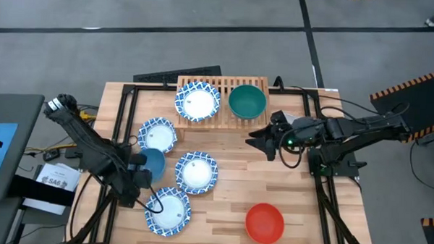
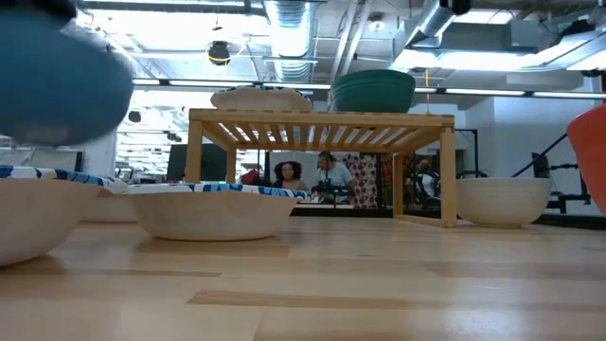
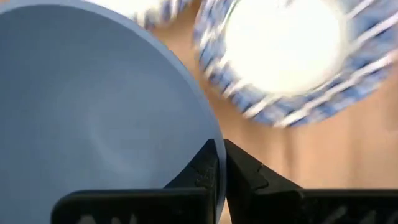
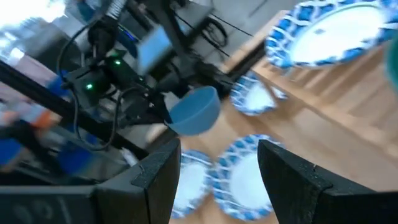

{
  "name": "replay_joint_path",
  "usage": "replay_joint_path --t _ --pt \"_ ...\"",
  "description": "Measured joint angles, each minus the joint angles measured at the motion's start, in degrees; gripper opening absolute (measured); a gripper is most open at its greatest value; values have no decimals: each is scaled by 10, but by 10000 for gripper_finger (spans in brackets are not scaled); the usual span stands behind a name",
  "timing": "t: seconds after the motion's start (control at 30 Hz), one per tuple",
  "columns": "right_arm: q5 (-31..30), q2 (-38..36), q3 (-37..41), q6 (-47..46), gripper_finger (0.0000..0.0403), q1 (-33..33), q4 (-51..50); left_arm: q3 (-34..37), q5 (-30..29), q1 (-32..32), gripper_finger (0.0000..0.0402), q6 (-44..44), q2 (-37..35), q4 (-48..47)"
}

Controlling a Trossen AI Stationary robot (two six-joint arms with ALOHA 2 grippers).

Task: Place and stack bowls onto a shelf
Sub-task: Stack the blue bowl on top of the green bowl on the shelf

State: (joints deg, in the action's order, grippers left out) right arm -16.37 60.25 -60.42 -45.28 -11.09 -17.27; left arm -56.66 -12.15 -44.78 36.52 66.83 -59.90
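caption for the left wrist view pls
Left gripper pinching the rim of the plain blue bowl above a patterned bowl.

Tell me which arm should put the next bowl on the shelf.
Left. Its gripper is already shut on the plain blue bowl, lifted off the table. The right gripper is open and empty beside the shelf.

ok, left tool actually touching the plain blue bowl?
Touching. In the left wrist view the left tool is pinched on the rim of the plain blue bowl; the right wrist view shows that bowl held above the table.
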Motion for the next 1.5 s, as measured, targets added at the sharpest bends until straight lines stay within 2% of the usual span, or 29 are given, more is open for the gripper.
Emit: replay_joint_path --t 0.23,0.33,0.47,0.6,0.83,0.97,1.03,1.17,1.27,1.5 --pt "80 29 -5 -57 240 0 38 -169 30 64 0 -141 24 -14" --pt "133 58 -19 -68 240 0 41 -240 32 108 0 -219 70 -40" --pt "197 97 -31 -28 240 -5 38 -314 27 155 0 -318 144 -45" --pt "212 115 -34 -14 240 -14 30 -357 6 181 0 -404 208 -28" --pt "210 93 -34 3 240 -13 -27 -367 -53 208 0 -519 293 57" --pt "210 58 -34 14 240 -17 -37 -371 -128 231 0 -559 304 105" --pt "206 32 -34 25 240 -22 -36 -396 -143 248 0 -574 304 113" --pt "165 -16 -34 55 240 -30 -30 -467 -138 292 0 -631 304 131" --pt "118 -51 -34 77 240 -30 -19 -516 -107 339 0 -666 313 133" --pt "28 -94 -34 138 240 -30 24 -557 -60 437 0 -746 357 141"
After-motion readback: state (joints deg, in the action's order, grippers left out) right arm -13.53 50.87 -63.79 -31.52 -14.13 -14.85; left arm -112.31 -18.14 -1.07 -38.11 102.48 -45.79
